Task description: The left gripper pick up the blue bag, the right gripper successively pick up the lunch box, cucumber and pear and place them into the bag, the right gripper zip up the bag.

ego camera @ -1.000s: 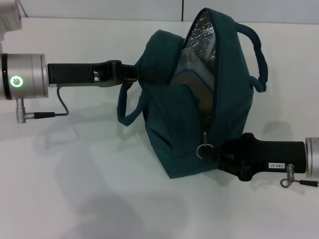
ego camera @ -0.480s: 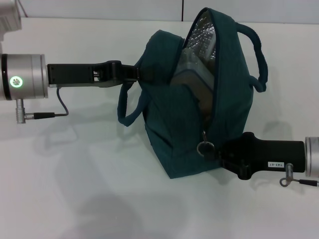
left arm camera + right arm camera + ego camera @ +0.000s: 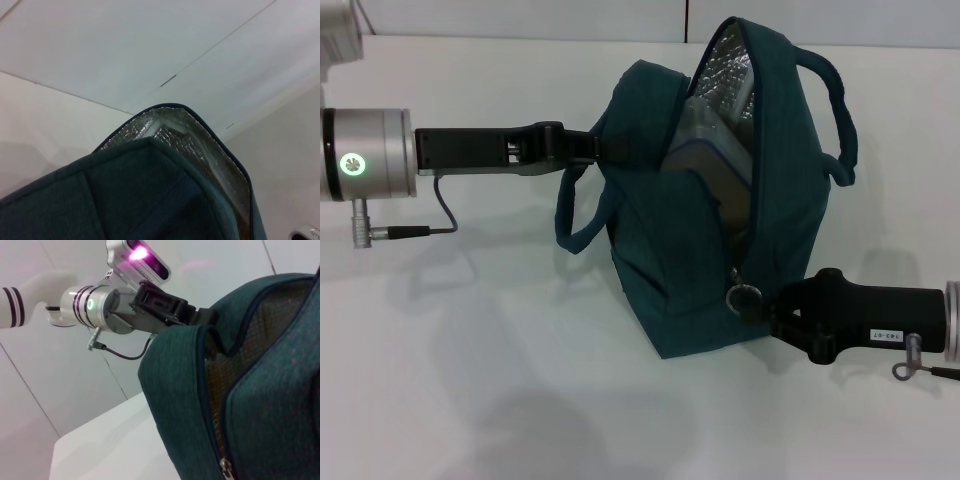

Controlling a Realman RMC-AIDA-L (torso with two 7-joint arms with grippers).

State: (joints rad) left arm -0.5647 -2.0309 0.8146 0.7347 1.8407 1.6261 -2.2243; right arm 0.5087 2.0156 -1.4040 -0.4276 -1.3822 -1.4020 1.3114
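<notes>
The blue bag (image 3: 720,250) stands upright in the middle of the table, its top gaping so the silvery lining (image 3: 725,65) shows. My left gripper (image 3: 588,146) is shut on the bag's left upper edge; the right wrist view shows it from afar (image 3: 202,318). My right gripper (image 3: 767,306) sits low at the bag's near right end, shut on the zipper pull with its metal ring (image 3: 745,297). A pale box shape, the lunch box (image 3: 700,135), shows inside the opening. The cucumber and pear are hidden. The left wrist view shows bag fabric (image 3: 140,200) and lining (image 3: 170,135).
White table (image 3: 500,360) all around the bag. One loop handle (image 3: 578,225) hangs on the left side, the other (image 3: 838,110) arches at the back right. A cable (image 3: 445,215) dangles from the left wrist.
My right gripper has shifted a little to the right and down, and the zipper ring went with it. The bag and left arm have stayed put.
</notes>
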